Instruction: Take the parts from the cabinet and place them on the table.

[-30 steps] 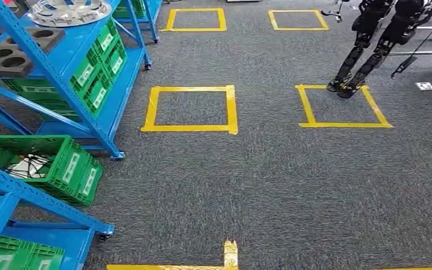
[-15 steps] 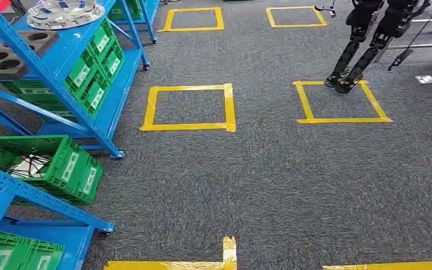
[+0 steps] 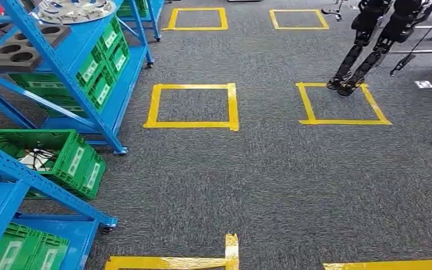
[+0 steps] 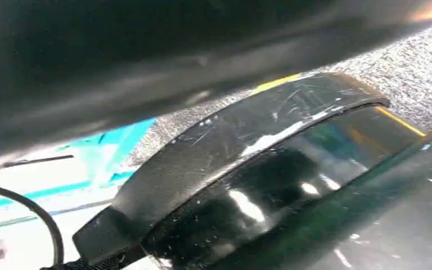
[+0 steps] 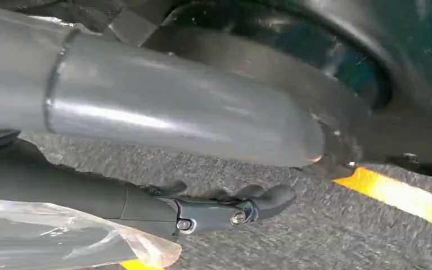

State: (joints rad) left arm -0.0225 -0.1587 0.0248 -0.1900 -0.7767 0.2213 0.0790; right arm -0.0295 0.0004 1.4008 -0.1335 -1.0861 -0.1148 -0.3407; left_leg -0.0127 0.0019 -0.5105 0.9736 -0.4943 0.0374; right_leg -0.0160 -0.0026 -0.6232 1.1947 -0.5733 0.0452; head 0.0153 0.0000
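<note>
Shelving racks (image 3: 62,73) stand at the left with crates (image 3: 98,76) on their shelves; taped floor squares (image 3: 192,106) lie to their right, another robot's legs (image 3: 365,50) on the far-right square

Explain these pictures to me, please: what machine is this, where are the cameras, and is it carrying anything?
This is a walking humanoid robot with two arms and hands. The wide picture comes from a camera high on its body, looking forward and down. It shows grey carpet marked with yellow tape squares. On the left stand blue racks with green crates, a grey tray with round holes and a silver round part. The black legs of another robot stand at the far right.

The other two pictures come from cameras at the wrists, with the arms hanging over the floor. In the right wrist picture, the right hand has its thick grey thumb apart from the darker fingers, with nothing between them. The left wrist picture is too dark and blurred to judge that hand.
</note>
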